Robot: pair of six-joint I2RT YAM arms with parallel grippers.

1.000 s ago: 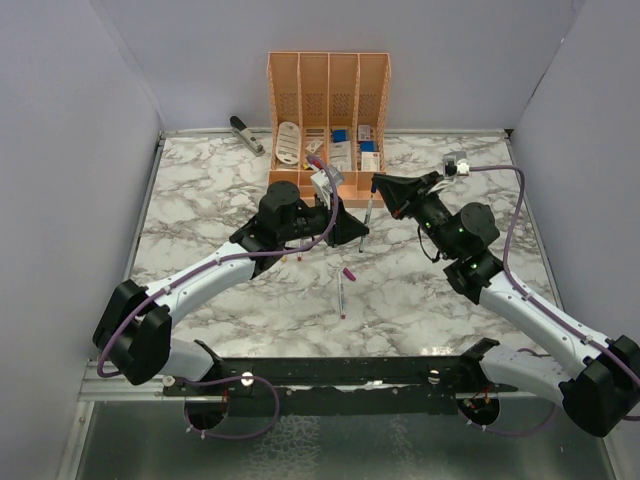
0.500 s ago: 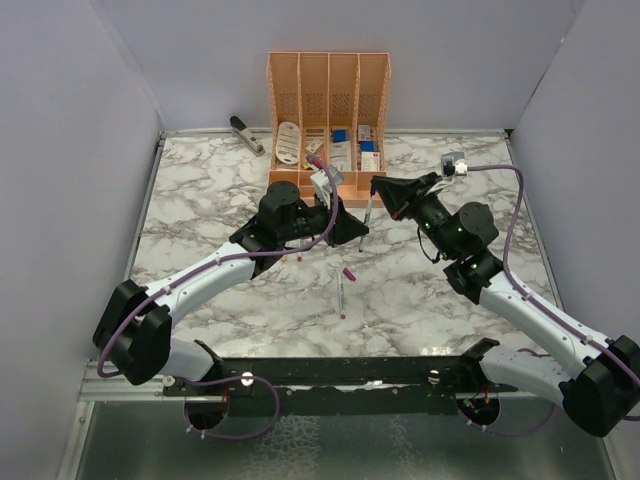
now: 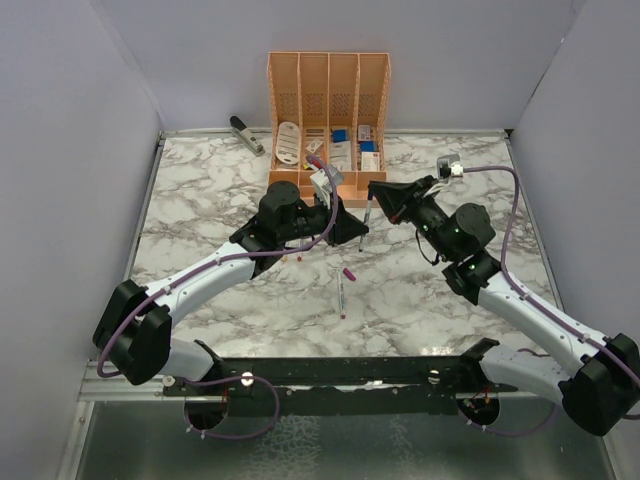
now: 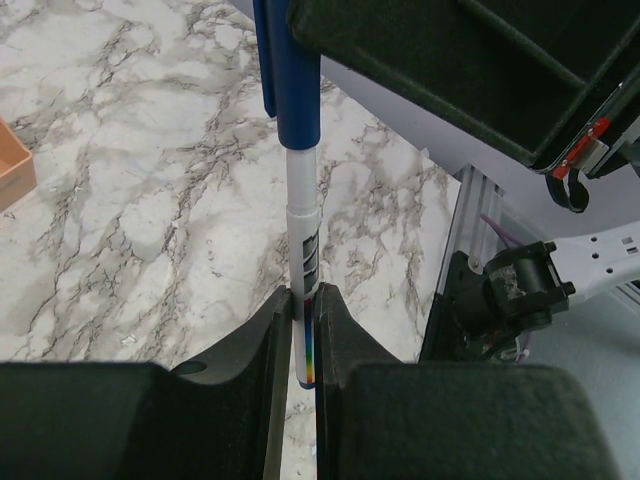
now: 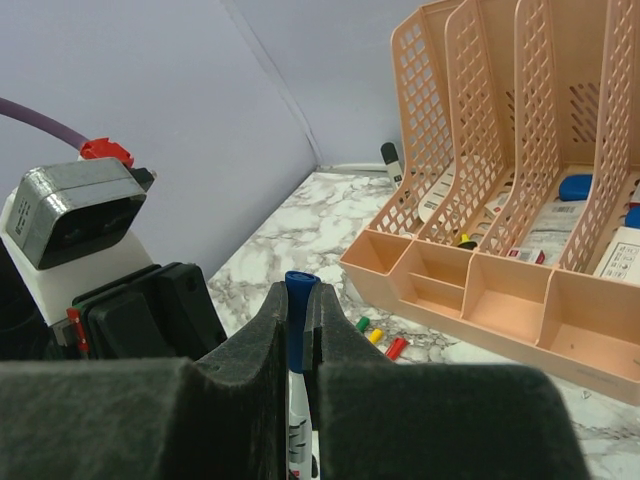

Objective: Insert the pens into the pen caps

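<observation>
Item: pen (image 4: 302, 215) — held aloft between both arms, above the counter (image 3: 200, 200). Left tool (image 4: 302, 312) clamped on its barrel; right tool (image 5: 297, 320) clamped on the blue cap (image 5: 297, 281). Step: seating the cap, seemingly near home. Next: firm push along the pen's axis, then release. Clearance: organiser (image 5: 470, 290) edge just behind — open room toward the near side.

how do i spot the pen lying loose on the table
Start at the peach organiser at the back. In front of it, toward the near edge, the loose pen lies flat beside a purple cap; the other pen is gripped.
</observation>
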